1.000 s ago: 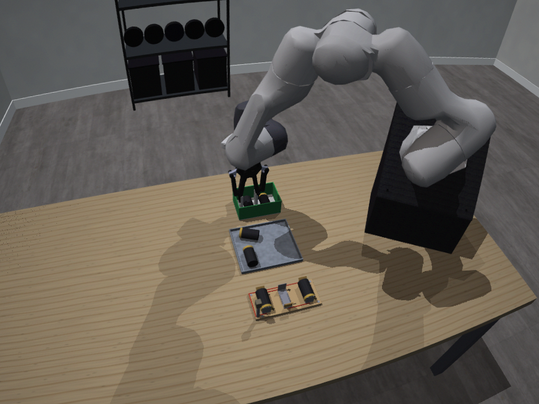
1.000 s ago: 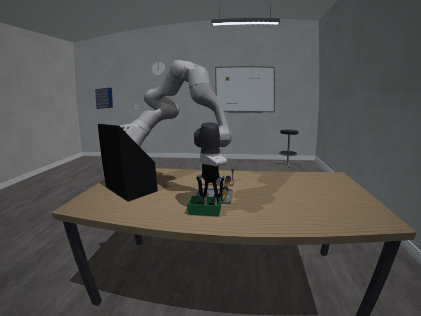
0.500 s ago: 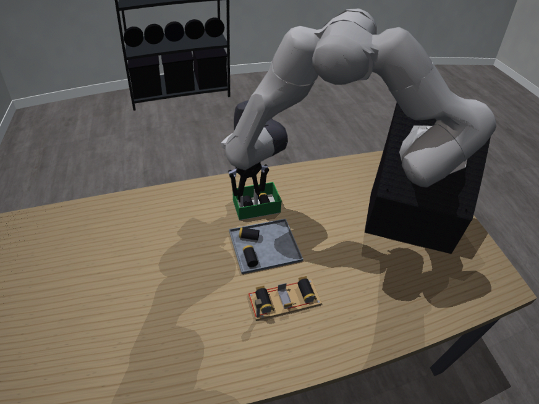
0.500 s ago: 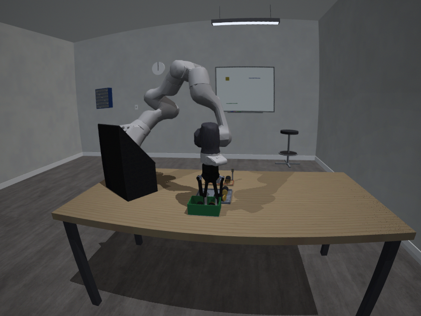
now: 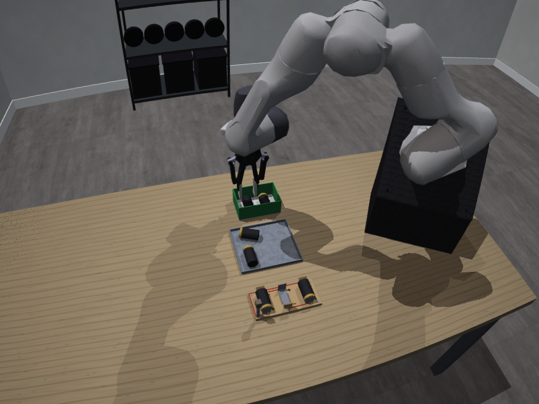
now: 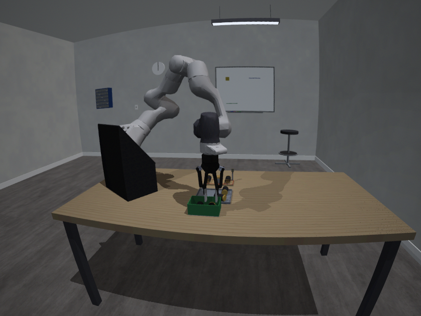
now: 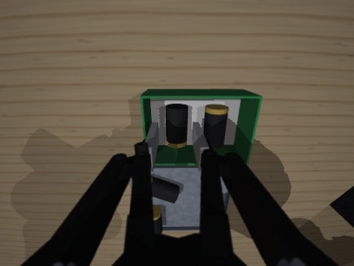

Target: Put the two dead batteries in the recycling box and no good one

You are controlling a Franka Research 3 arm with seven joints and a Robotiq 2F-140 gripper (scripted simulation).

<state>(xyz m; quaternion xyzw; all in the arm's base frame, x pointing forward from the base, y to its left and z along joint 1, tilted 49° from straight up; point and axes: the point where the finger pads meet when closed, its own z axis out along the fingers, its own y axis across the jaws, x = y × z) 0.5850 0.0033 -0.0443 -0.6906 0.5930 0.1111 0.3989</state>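
Note:
The green recycling box (image 5: 256, 201) stands upright on the table and holds two black batteries with gold caps (image 7: 176, 124) (image 7: 215, 124), lying side by side. My gripper (image 5: 246, 189) hangs straight down over the box's left half, fingertips at about rim height. It is partly open and empty in the wrist view (image 7: 175, 152), with the left battery lying free below. Two more batteries (image 5: 249, 233) (image 5: 250, 255) lie on the grey tray (image 5: 265, 244). Two batteries (image 5: 263, 299) (image 5: 306, 290) sit in the wooden holder board (image 5: 285, 298). I cannot tell whether the bulb is lit.
The arm's black pedestal (image 5: 426, 195) stands at the table's right. The tray lies just in front of the box, the holder board nearer the front edge. A black shelf (image 5: 174, 52) stands on the floor beyond the table.

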